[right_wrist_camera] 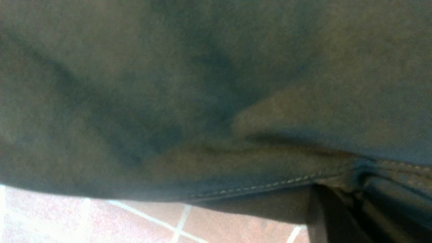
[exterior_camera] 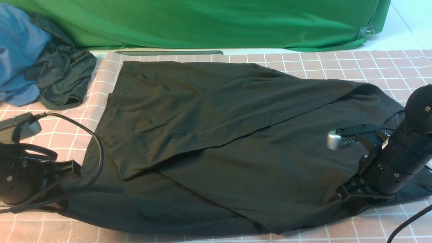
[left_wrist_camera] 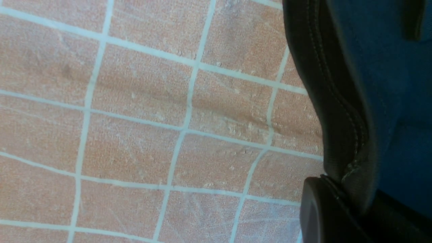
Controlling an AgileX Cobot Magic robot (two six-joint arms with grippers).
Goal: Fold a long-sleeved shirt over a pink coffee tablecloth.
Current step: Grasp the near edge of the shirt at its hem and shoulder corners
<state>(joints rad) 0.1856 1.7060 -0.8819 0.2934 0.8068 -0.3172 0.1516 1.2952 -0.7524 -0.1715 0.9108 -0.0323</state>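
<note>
Large black cotton long-sleeved shirt (exterior_camera: 216, 141) lies flat across middle of wide dusty-pink, white-grid tablecloth (exterior_camera: 337, 64), w/ its far part folded diagonally over the body. L gripper (exterior_camera: 72, 170) sits at shirt's left near corner, jaws closed tight, pinching stitched hem. R gripper (exterior_camera: 346, 194) at right near edge, likewise clamped on hem fabric.

Both arms matte black: left arm (exterior_camera: 20, 175) rounded, looped black cable (exterior_camera: 98, 145); right arm (exterior_camera: 395, 162) cylindrical, silver wrist camera (exterior_camera: 337, 140), black right gripper (exterior_camera: 347, 197).
</note>
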